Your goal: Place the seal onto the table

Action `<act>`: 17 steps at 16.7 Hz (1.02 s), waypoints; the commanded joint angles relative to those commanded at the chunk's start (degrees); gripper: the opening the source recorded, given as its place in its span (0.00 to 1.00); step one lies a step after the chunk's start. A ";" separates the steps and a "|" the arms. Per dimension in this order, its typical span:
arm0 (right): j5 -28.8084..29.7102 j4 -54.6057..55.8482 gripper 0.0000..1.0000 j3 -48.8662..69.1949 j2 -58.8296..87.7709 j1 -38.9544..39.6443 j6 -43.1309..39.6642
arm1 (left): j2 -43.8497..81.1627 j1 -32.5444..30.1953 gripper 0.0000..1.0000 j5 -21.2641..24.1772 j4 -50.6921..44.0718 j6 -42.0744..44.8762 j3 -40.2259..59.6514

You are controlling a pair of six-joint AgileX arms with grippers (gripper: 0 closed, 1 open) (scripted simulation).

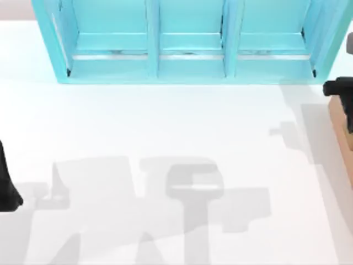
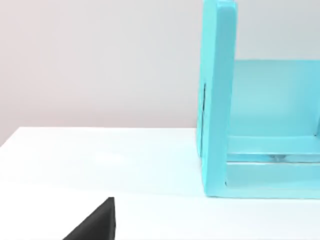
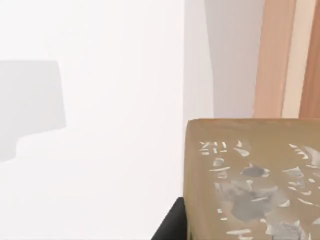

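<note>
The seal (image 3: 250, 180) is a tan-brown block with a pale carved pattern on its face, seen close up in the right wrist view. My right gripper (image 1: 341, 93) is at the table's far right edge, over a wooden box, and is shut on the seal. One black finger (image 3: 171, 227) lies against the seal's side. The white table (image 1: 165, 127) spreads out below and to the left of the seal. My left arm (image 1: 8, 187) is parked at the table's left edge.
A turquoise shelf unit (image 1: 187, 44) with three compartments stands along the back of the table; its end wall (image 2: 219, 100) faces the left wrist camera. A light-orange wooden box (image 1: 343, 135) sits at the right edge, under the right gripper. Arm shadows fall across the table's front.
</note>
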 joint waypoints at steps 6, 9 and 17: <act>-0.05 5.74 0.00 14.05 22.51 6.05 6.33 | 0.00 0.00 1.00 0.00 0.00 0.00 0.00; 0.03 8.83 0.00 19.61 30.03 8.50 9.01 | 0.00 0.00 1.00 0.00 0.00 0.00 0.00; 0.03 10.78 0.00 20.28 32.28 9.07 9.92 | 0.00 0.00 1.00 0.00 0.00 0.00 0.00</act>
